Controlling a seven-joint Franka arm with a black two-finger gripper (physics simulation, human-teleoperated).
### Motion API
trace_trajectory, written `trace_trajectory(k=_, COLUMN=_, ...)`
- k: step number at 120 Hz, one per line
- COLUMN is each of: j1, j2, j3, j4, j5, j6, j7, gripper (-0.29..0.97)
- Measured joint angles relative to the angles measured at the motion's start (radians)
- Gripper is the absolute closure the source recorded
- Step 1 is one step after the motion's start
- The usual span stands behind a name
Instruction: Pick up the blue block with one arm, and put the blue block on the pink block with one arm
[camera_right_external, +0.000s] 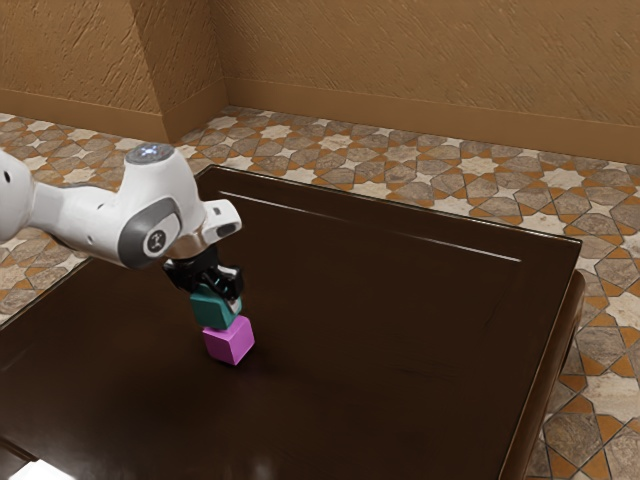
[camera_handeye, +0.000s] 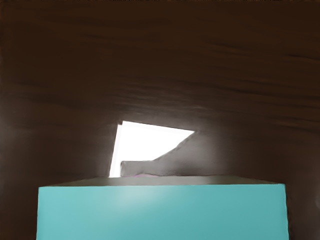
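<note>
In the exterior view the blue-green block (camera_right_external: 216, 308) sits directly on top of the pink block (camera_right_external: 229, 341), left of the table's middle. My gripper (camera_right_external: 213, 291) comes down from above and is shut on the blue block's upper part, one black finger on each side. The blue block's underside appears to touch the pink block's top, slightly offset toward the exterior view's left. In the wrist view the blue block (camera_handeye: 162, 212) spans the space just under my hand and hides the pink block.
The dark wooden table (camera_right_external: 400, 330) stretches wide to the exterior view's right of the stack. A bright light reflection (camera_handeye: 145, 142) lies on the tabletop beyond the block. Patterned tile floor (camera_right_external: 600, 350) surrounds the table.
</note>
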Motion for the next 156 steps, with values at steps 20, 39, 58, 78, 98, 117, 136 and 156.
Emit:
trace_trajectory(k=20, j1=0.011, j2=0.0, j3=-0.002, j4=0.002, j5=0.004, j6=-0.002, j7=-0.027, gripper=0.18)
trace_trajectory(k=39, j1=0.0, j2=-0.133, j3=-0.001, j4=0.004, j5=0.036, j6=-0.032, j7=-0.046, gripper=0.08)
trace_trajectory(k=58, j1=0.001, j2=-0.337, j3=0.005, j4=0.295, j5=0.073, j6=-0.278, j7=-0.136, gripper=0.04)
trace_trajectory(k=78, j1=0.017, j2=-0.242, j3=0.009, j4=0.688, j5=0.046, j6=-0.707, j7=-0.41, gripper=0.02)
trace_trajectory(k=98, j1=-0.094, j2=-0.127, j3=0.004, j4=0.669, j5=0.002, j6=-0.919, j7=-0.623, gripper=0.01)
trace_trajectory(k=117, j1=-0.131, j2=-0.115, j3=0.005, j4=0.676, j5=-0.016, j6=-1.01, j7=-0.778, gripper=0.0)
trace_trajectory(k=136, j1=-0.101, j2=-0.113, j3=0.002, j4=0.676, j5=-0.025, j6=-1.052, j7=-0.897, gripper=0.0)
trace_trajectory(k=156, j1=-0.082, j2=-0.118, j3=0.008, j4=0.687, j5=-0.029, j6=-1.074, j7=-0.993, gripper=0.0)
